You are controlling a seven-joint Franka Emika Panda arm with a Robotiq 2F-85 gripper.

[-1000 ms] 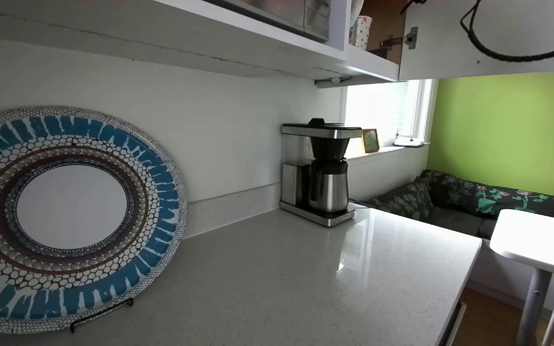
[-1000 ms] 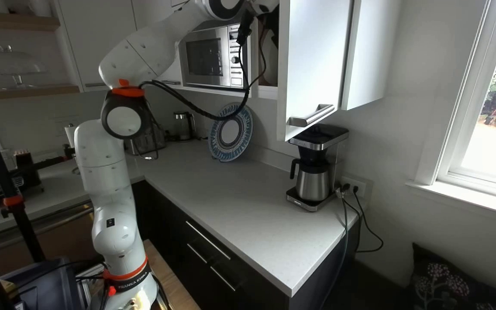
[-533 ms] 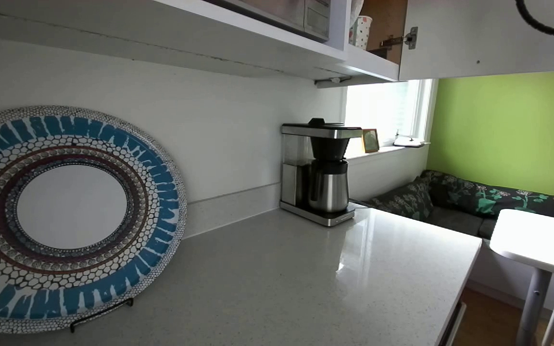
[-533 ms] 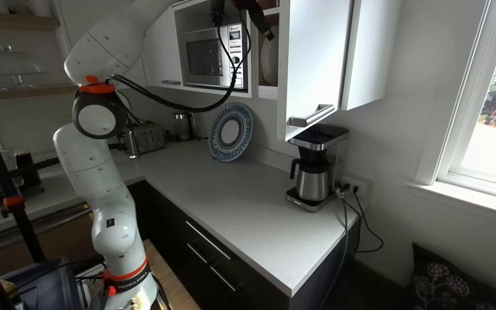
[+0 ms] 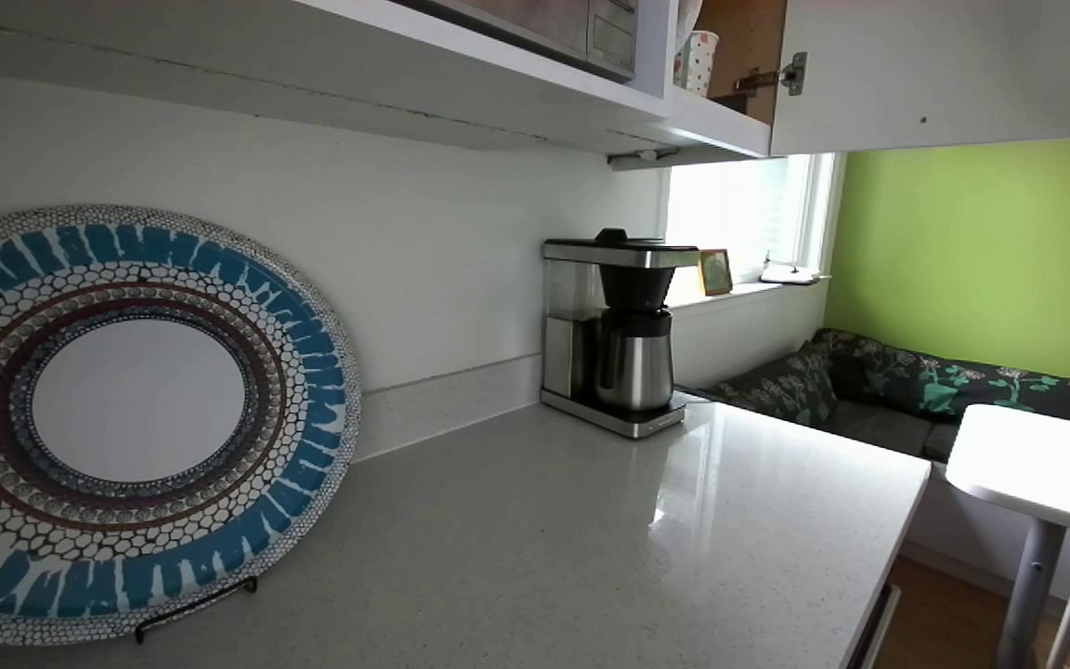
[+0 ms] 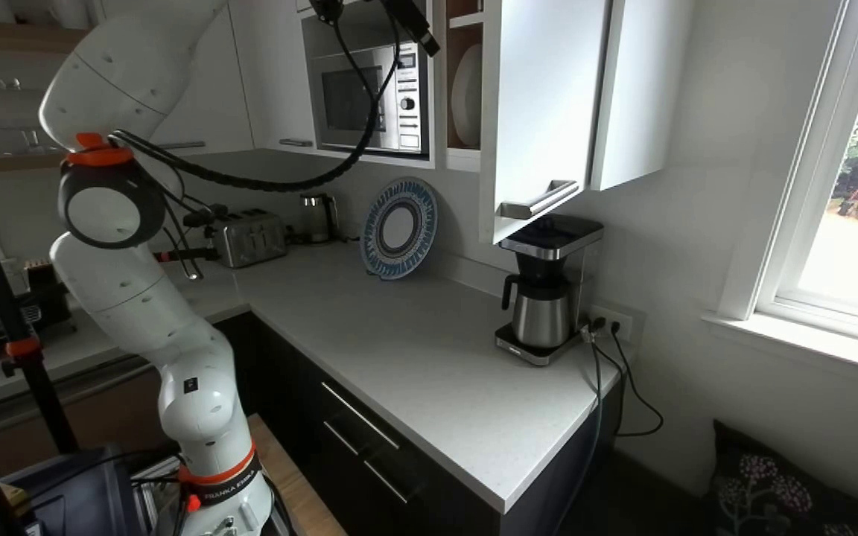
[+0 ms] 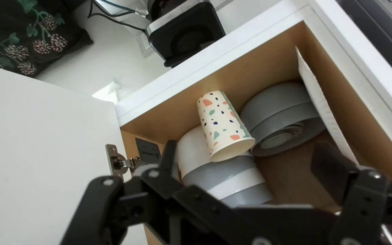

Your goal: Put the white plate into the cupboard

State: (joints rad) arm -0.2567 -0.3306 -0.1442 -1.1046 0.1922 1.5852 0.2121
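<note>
Drawn back since the earlier frame, the arm (image 6: 131,298) leans away from the cupboard (image 6: 463,159) in an exterior view; the white plate (image 6: 467,98) stands on edge inside it. In an exterior view, the cupboard door (image 5: 944,74) hangs open, a spotted paper cup (image 5: 698,63) showing within. In the wrist view, the jaws stand wide apart, gripping nothing, the plate just beside a side wall.

Wrist view close, facing into cupboard (image 7: 250,71), both exterior views sharing counter (image 5: 535,548)
</note>
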